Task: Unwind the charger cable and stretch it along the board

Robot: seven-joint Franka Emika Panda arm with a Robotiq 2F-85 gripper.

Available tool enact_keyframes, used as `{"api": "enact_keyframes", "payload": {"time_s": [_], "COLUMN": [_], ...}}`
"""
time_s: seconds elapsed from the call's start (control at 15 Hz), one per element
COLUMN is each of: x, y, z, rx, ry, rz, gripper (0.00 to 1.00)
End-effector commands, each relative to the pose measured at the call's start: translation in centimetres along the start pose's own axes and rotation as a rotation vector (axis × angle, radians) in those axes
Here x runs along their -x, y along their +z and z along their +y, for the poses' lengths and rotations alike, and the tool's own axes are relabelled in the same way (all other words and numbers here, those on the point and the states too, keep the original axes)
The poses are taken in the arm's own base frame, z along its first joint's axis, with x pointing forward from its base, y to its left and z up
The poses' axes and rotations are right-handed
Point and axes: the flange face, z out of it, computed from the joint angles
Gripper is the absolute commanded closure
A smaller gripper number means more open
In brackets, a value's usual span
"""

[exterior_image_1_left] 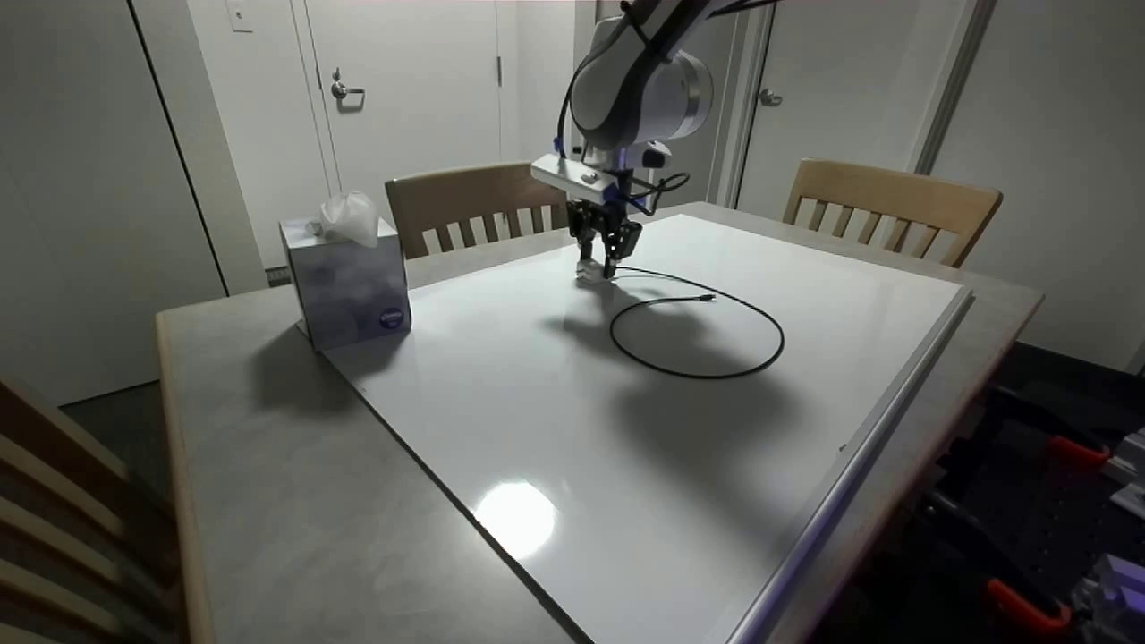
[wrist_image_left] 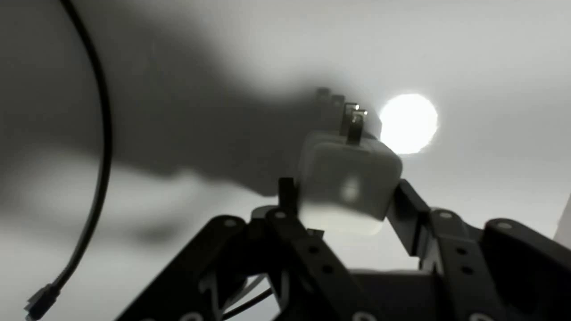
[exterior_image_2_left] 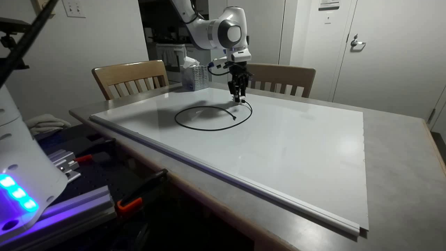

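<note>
The charger cable's black cord [exterior_image_1_left: 698,377] lies in one open loop on the glossy white board [exterior_image_1_left: 501,420]. The loop also shows in an exterior view [exterior_image_2_left: 210,130] and partly in the wrist view [wrist_image_left: 106,133]. Its free connector end [exterior_image_1_left: 707,297] lies inside the loop. My gripper [exterior_image_1_left: 598,267] is low over the board near its far edge in this view. In the wrist view my gripper [wrist_image_left: 345,198] has a finger against each side of the whitish-grey plug block [wrist_image_left: 350,183], prongs pointing away. Where the cord joins the block is hidden there.
A tissue box [exterior_image_1_left: 358,291] stands at a board corner. A metal rail [exterior_image_1_left: 850,487] runs along one long board edge. The grey tabletop [exterior_image_1_left: 295,501] surrounds the board. Wooden chairs [exterior_image_2_left: 132,78] stand around the table. Clamps with orange parts [exterior_image_2_left: 129,206] sit near the robot base.
</note>
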Motion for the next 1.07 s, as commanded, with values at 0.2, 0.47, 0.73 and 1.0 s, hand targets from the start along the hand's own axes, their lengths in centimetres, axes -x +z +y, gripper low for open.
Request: {"api": "enact_keyframes", "payload": {"time_s": [0.2, 0.47, 0.73, 1.0], "x": [-1.5, -1.4, -0.9, -2.2], "y": [-0.2, -0.3, -0.5, -0.3], "z": [3.0, 3.3, 3.8, 4.8], "rx": [0.019, 0.023, 0.037, 0.028], "ry": [0.049, 0.050, 0.073, 0.119], "rz": [0.015, 0.015, 0.032, 0.044], "gripper": [0.46, 0.71, 0.71, 0.71]}}
